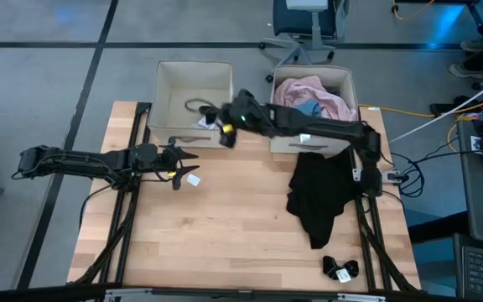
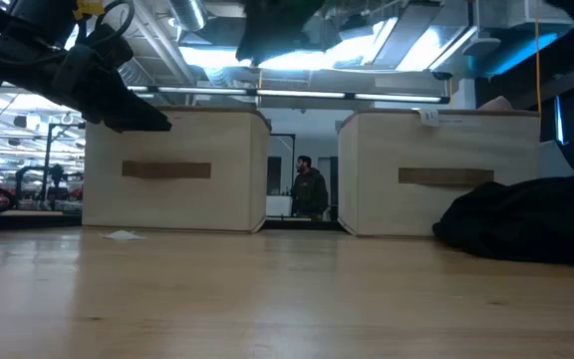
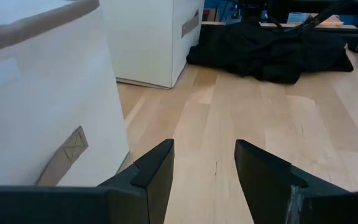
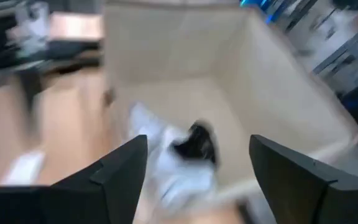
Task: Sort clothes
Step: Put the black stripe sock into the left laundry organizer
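Note:
The left beige bin [image 1: 193, 94] holds white and grey pieces [image 1: 199, 113]; in the right wrist view they show as a white piece [image 4: 166, 171] with a black piece [image 4: 197, 144] on it. The right bin [image 1: 313, 143] holds a pink shirt [image 1: 313, 91] and something blue [image 1: 309, 107]. A black garment [image 1: 317, 197] lies on the table in front of the right bin. A black-and-white sock pair [image 1: 340, 268] lies near the front edge. My right gripper [image 4: 197, 186] is open and empty above the left bin's near right corner. My left gripper [image 3: 204, 174] is open and empty in front of the left bin.
A small white scrap [image 1: 193, 179] lies on the table just right of my left gripper. Bare wood [image 1: 225, 235] spreads across the table's middle and near left. A person [image 2: 307, 189] stands far off in the room, seen between the bins.

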